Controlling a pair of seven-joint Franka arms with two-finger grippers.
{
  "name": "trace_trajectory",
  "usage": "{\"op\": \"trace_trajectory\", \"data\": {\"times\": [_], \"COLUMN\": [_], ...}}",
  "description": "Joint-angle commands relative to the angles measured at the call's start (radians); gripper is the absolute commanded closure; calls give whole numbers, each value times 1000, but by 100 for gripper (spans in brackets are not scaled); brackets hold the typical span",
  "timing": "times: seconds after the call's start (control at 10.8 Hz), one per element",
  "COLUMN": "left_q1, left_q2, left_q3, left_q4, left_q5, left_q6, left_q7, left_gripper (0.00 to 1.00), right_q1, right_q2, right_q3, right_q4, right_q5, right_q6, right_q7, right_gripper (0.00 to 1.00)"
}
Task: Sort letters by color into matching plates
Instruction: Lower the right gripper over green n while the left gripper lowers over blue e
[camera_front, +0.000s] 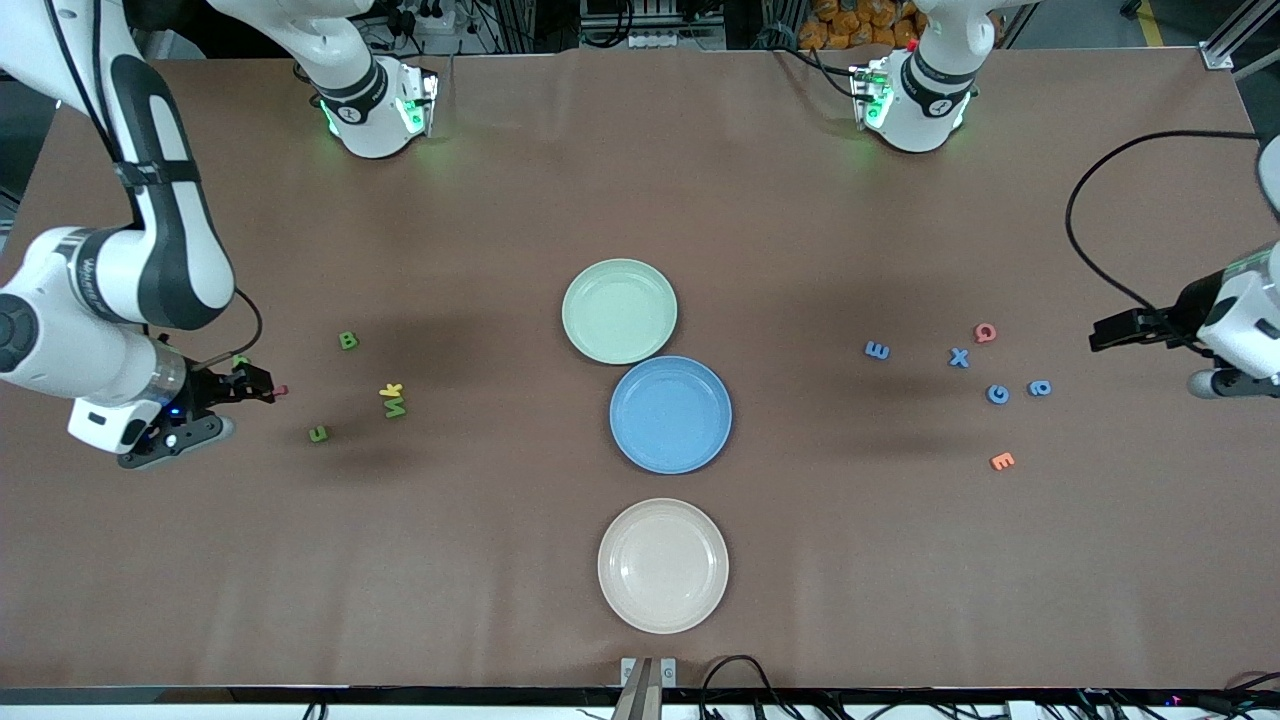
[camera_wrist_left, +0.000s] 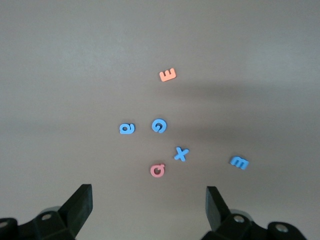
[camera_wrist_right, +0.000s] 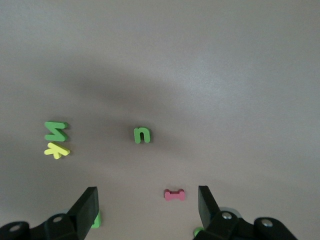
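The mint green plate (camera_front: 619, 310) and the blue plate (camera_front: 670, 413) lie mid-table, touching. Three dark green letters (camera_front: 347, 340) (camera_front: 396, 407) (camera_front: 318, 433) lie toward the right arm's end; a fourth green one (camera_front: 240, 360) peeks out beside my right gripper (camera_front: 262, 385). That gripper (camera_wrist_right: 147, 194) is open well above a pink letter (camera_wrist_right: 174, 194), with green letters (camera_wrist_right: 142, 135) (camera_wrist_right: 55, 131) ahead. Several blue letters (camera_front: 877, 350) (camera_front: 959, 357) (camera_front: 997, 394) (camera_front: 1039, 388) lie toward the left arm's end. My left gripper (camera_front: 1100, 332) hangs open (camera_wrist_left: 148, 194) beside that cluster (camera_wrist_left: 181, 154), holding nothing.
A cream-white plate (camera_front: 663, 565) lies nearer to the front camera than the blue plate. A yellow letter (camera_front: 390, 390) touches one green letter. A pink letter (camera_front: 985, 332) and an orange letter (camera_front: 1002, 460) sit among the blue ones.
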Motion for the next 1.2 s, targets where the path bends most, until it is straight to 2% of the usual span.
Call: {"op": "trace_trajectory", "data": {"times": [0.0, 0.09, 0.28, 0.46, 0.83, 1.11], "left_q1": [19, 31, 52, 85, 114, 137], "left_q2": [-25, -28, -10, 18, 122, 176], "left_q3": [-2, 0, -2, -3, -3, -5], "left_q4": [-247, -314, -361, -395, -409, -403], "left_q5": [38, 38, 40, 133, 216, 218], "left_q6": [268, 365, 425, 477, 578, 638], "left_q7": [8, 5, 8, 5, 8, 23], "left_gripper": [0, 0, 0, 0, 0, 0], "right_q1": [-7, -7, 2, 11, 17, 19], "right_q2": [-12, 2, 32, 63, 98, 129], "right_q3": [8, 9, 11, 11, 12, 15], "right_q4": [-109, -110, -110, -111, -154, -156], "right_q5": [10, 10, 11, 31, 36, 37], "right_q6": [133, 147, 172, 199, 296, 328], "right_q7": [-17, -18, -9, -1, 0, 0], "right_gripper": [13, 15, 20, 23, 27, 33]}}
